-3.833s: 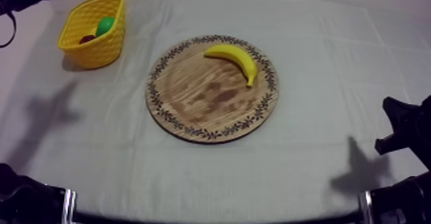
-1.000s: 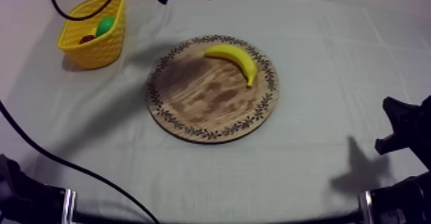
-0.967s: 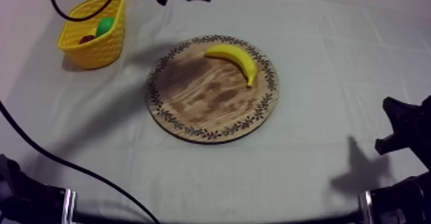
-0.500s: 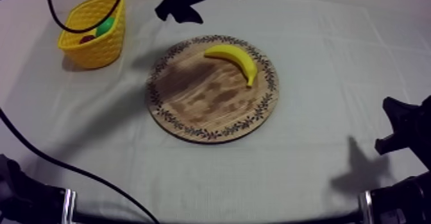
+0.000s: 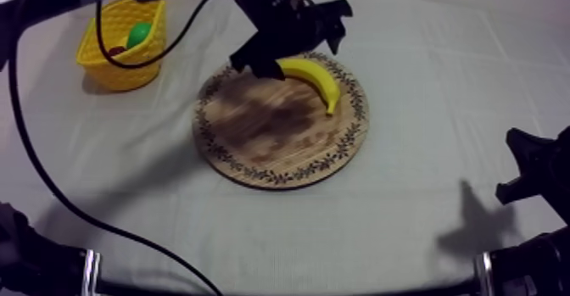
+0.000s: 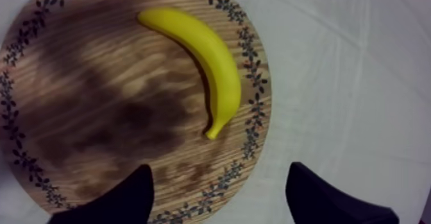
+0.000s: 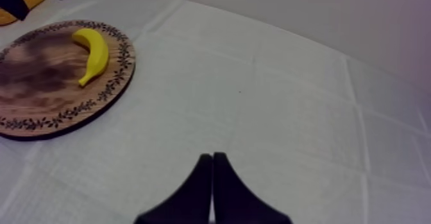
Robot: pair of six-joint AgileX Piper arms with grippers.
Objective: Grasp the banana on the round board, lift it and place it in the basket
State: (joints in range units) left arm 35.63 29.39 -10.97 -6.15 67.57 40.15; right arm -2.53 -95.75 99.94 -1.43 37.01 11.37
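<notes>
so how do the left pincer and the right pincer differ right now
The left pincer is open; the right pincer is shut to a narrow wedge. The left pincer hangs over the wooden board near the banana; the right pincer sits over the cloth, away from the board. Both hold nothing.

Soft, rather dim light falls from above on the worktop (image 5: pixel 424 79). The left arm (image 5: pixel 280 15) casts a dark, soft-edged shadow across the middle of the board (image 5: pixel 280 159) and over the worktop toward its near left corner. The right arm (image 5: pixel 534 172) shadows the near right edge. The banana (image 5: pixel 315 77) is bright, without glare.
</notes>
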